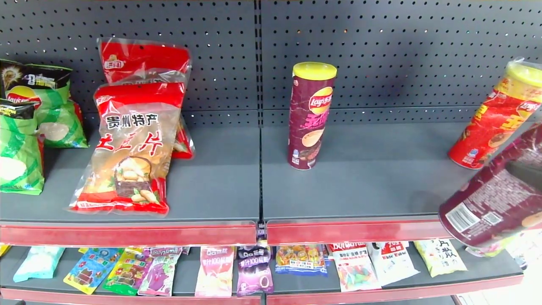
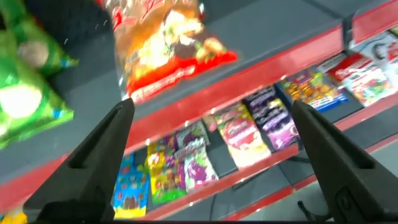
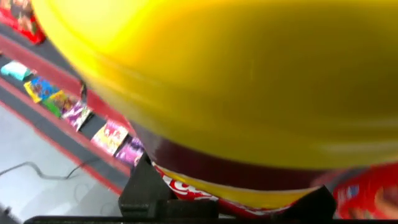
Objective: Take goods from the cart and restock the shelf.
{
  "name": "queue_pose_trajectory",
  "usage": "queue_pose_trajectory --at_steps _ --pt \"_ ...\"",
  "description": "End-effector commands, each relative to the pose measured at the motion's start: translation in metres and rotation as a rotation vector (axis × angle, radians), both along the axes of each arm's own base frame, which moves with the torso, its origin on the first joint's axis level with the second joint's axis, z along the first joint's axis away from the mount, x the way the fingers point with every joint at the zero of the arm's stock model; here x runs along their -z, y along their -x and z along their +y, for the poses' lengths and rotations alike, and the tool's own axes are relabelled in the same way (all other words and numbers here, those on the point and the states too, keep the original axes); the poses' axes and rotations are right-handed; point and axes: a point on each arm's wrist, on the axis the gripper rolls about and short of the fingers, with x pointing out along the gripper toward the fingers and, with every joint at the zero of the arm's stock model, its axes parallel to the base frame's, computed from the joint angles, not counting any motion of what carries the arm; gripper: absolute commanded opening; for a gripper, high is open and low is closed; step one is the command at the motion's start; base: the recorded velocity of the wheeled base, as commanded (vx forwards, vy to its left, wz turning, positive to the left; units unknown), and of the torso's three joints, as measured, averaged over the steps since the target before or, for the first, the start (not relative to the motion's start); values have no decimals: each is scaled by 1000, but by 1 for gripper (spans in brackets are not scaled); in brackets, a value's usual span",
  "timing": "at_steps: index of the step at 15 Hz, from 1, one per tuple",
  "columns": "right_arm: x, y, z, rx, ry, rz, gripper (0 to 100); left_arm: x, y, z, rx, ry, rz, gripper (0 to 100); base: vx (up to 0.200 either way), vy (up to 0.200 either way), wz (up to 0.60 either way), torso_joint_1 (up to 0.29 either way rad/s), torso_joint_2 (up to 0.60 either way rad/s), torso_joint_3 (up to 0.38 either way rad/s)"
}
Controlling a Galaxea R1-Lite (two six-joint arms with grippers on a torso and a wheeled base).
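Our right gripper (image 3: 230,194) has its jaws clenched on a maroon chip canister (image 1: 491,199). The canister hangs tilted at the right end of the top shelf (image 1: 360,182), partly out past the red front rail (image 1: 355,231), and is not yet set down. The left gripper (image 2: 212,109) hovers with jaws released and empty, before the shelf edge near the potato crisp bag (image 1: 131,152). We judge the risk lies in the tilt: lowered as it is, the canister could land on its rim and roll off the front, or catch the rail. The red canister (image 1: 495,114) stands just behind it and could be toppled, while the upright purple canister (image 1: 311,114) is well apart.
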Motion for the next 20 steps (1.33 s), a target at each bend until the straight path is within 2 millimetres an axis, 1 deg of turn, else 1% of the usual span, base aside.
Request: queue_pose_trajectory --at_steps 1,2,3,4,5,6,7,8,9,10,11,12,13,14,15,16,17,18,20 --pt "-4 -39 12 0 19 58 0 -18 -31 -8 40 -30 34 100 0 0 0 0 0 0" --pt "-5 -47 15 0 22 68 0 -23 -43 -11 56 -34 37 100 0 0 0 0 0 0" --pt "-7 -56 18 0 25 77 0 -34 -66 -19 112 -26 37 100 0 0 0 0 0 0" --pt "-6 -63 20 0 32 92 0 -42 -87 -29 186 -21 42 100 0 0 0 0 0 0" --pt "-6 -66 21 0 33 96 0 -46 -99 -36 221 -20 46 100 0 0 0 0 0 0" --pt "-7 -70 22 -2 31 97 0 -52 -118 -49 270 -13 54 100 0 0 0 0 0 0" --pt "-10 -76 25 -2 32 99 0 -64 -148 -68 307 10 64 100 0 0 0 0 0 0" --pt "-11 -80 26 -2 32 99 0 -75 -182 -90 335 41 81 100 0 0 0 0 0 0" --pt "-11 -83 26 0 33 103 0 -80 -205 -111 385 74 108 100 0 0 0 0 0 0" --pt "-13 -84 27 0 31 99 0 -84 -224 -134 466 116 138 100 0 0 0 0 0 0" --pt "-13 -85 27 2 30 102 0 -86 -238 -151 513 125 143 100 0 0 0 0 0 0" --pt "-12 -86 27 3 30 103 0 -85 -243 -159 527 123 147 100 0 0 0 0 0 0" --pt "-12 -86 27 4 29 104 0 -79 -264 -181 550 116 161 100 0 0 0 0 0 0" --pt "-12 -86 27 7 29 104 0 -75 -278 -192 556 115 165 100 0 0 0 0 0 0" --pt "-13 -85 27 7 29 102 0 -74 -285 -202 570 115 163 100 0 0 0 0 0 0" --pt "-13 -85 26 8 27 102 0 -74 -298 -213 577 119 152 100 0 0 0 0 0 0" --pt "-13 -86 26 10 27 102 0 -71 -306 -219 579 120 149 100 0 0 0 0 0 0" --pt "-13 -86 26 11 27 102 0 -71 -309 -222 579 120 146 100 0 0 0 0 0 0" --pt "-13 -86 26 11 27 103 0 -71 -309 -229 593 121 142 100 0 0 0 0 0 0"
